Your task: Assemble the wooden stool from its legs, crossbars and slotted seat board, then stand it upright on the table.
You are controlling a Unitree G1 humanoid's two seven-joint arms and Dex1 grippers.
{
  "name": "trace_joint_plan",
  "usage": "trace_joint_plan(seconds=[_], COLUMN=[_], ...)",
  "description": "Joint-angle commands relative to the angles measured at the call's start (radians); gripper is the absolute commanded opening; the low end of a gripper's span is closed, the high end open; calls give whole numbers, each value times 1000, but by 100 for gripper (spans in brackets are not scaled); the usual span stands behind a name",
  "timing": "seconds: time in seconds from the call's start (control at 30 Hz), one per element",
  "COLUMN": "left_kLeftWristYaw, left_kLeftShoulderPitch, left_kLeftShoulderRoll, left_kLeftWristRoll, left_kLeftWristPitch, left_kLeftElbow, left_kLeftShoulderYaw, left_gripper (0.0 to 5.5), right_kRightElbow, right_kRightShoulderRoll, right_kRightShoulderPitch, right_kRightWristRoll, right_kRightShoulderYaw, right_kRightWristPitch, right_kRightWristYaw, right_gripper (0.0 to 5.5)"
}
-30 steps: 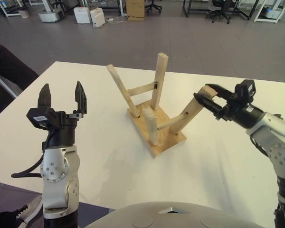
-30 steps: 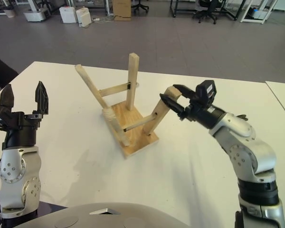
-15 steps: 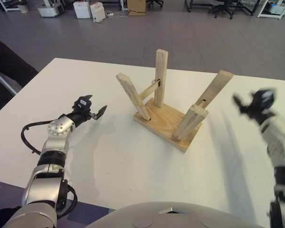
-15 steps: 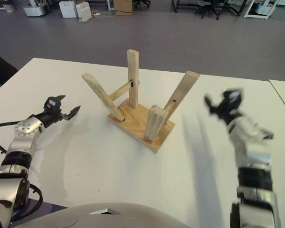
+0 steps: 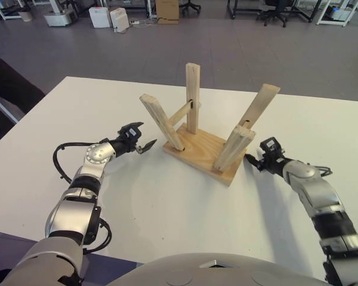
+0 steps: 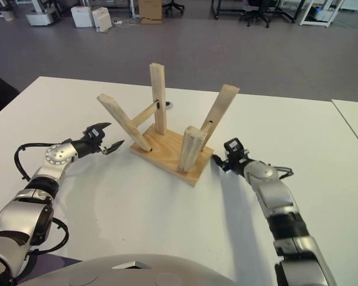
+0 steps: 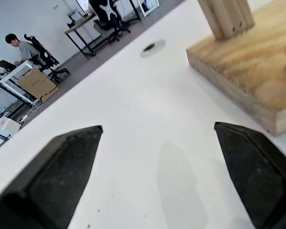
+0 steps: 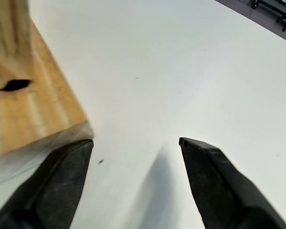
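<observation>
- The wooden stool [image 5: 198, 150] sits upside down in the middle of the white desk [image 5: 167, 202], with its seat board [image 5: 210, 159] flat.
- Four legs [image 5: 193, 98] stick up. Two crossbars each join two of them.
- The left hand [image 5: 144, 138] is open, just beside the board's left end.
- The right hand [image 5: 251, 162] is open, just beside its right corner.

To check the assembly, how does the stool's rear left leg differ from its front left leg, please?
The rear left leg stands upright; the front left leg leans toward the left gripper. The rear leg's top is higher than the front leg's. A crossbar joins both above the seat board.
</observation>
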State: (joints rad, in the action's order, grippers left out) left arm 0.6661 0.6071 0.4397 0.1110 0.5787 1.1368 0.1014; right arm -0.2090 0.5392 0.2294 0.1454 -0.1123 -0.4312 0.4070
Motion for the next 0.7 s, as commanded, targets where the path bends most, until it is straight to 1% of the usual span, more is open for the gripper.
trace_joint_plan(seconds=[0.03,0.1,0.13,0.2,0.23,0.27,0.33,0.4,0.43,0.5,0.57,0.67,0.7], left_kLeftWristYaw=[-128,-143,-108,35,145,218,423,535,551,497,451,394,351], left_kLeftShoulderPitch=[71,75,73,59,37,22,-68,-184,-224,-292,-368,-524,-586], left_kLeftShoulderRoll=[-28,-51,-67,-98,-106,-110,-72,-21,-3,36,54,62,64], left_kLeftWristRoll=[120,138,132,76,2,-50,-175,-258,-274,-285,-339,-417,-419], left_kLeftWristPitch=[-76,-93,-74,-16,-26,-37,-103,-167,-183,-188,-251,-336,-374], left_kLeftElbow=[97,128,132,115,90,74,-11,-153,-210,-277,-366,-587,-670], left_kLeftShoulderYaw=[78,93,96,79,38,7,-47,-69,-72,-110,-170,-243,-257], left_gripper=[433,433,433,433,433,433,433,433,433,433,433,373,366], right_kRightElbow=[-160,-195,-199,-201,-209,-215,-271,-320,-332,-358,-353,-278,-252], right_kRightShoulderRoll=[-39,-55,-55,-68,-89,-105,-143,-171,-175,-148,-110,-25,7], right_kRightShoulderPitch=[113,133,122,94,89,88,109,142,149,155,137,44,7], right_kRightWristRoll=[-46,-44,-44,-35,-32,-31,-75,-100,-107,-114,-98,-49,-33], right_kRightShoulderYaw=[-22,-25,-30,-32,-39,-44,-75,-76,-67,-32,7,68,79], right_kRightWristPitch=[100,129,139,157,162,165,216,256,269,306,313,281,278], right_kRightWristYaw=[45,90,116,158,170,176,154,128,118,114,138,231,279], right_gripper=[338,338,338,338,338,338,338,338,338,338,338,273,266])
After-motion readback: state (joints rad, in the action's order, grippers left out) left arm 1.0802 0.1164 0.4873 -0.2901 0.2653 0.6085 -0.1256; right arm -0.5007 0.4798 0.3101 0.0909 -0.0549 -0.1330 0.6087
